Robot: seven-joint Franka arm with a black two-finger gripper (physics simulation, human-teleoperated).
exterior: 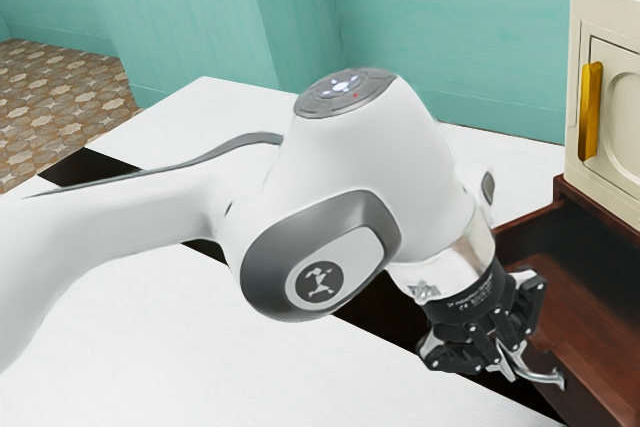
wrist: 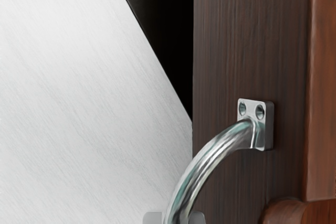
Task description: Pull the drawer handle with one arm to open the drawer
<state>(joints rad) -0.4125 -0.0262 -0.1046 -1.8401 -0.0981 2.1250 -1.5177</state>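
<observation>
One curved, glossy metal handle (wrist: 209, 156)

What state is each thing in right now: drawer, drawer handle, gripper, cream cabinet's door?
Drawer: open, its inside exposed in the exterior view.
Drawer handle: attached to the drawer front, between my fingers.
Gripper: shut on the drawer handle.
Cream cabinet's door: closed.

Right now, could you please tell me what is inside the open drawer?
Bare reddish-brown wood shows in the drawer; the part behind the end effector is covered.
</observation>
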